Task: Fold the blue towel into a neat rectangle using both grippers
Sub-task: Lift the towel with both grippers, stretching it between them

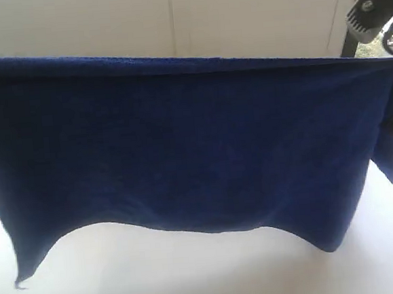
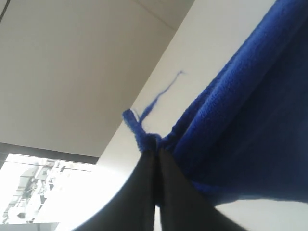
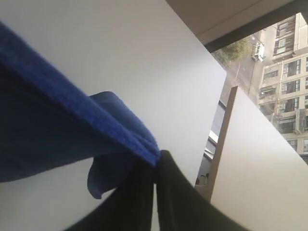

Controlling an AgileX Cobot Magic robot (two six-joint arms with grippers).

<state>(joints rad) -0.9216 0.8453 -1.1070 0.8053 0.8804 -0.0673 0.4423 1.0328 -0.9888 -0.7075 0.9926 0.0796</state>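
The blue towel (image 1: pixel 182 141) hangs stretched wide across the exterior view, its top edge taut and its lower edge sagging above the white table (image 1: pixel 193 276). My left gripper (image 2: pixel 157 153) is shut on one top corner of the towel (image 2: pixel 240 125); a loose blue thread trails from that corner. My right gripper (image 3: pixel 156 161) is shut on the other top corner of the towel (image 3: pixel 57 125), with a small flap hanging beside its fingers. In the exterior view the fingers of both grippers are out of frame; only part of the right arm (image 1: pixel 369 11) shows at the upper right.
A pale wall (image 1: pixel 173 19) with a vertical seam stands behind the towel. The right wrist view shows a window with buildings (image 3: pixel 284 57) and a white panel (image 3: pixel 260 159) beyond the gripper.
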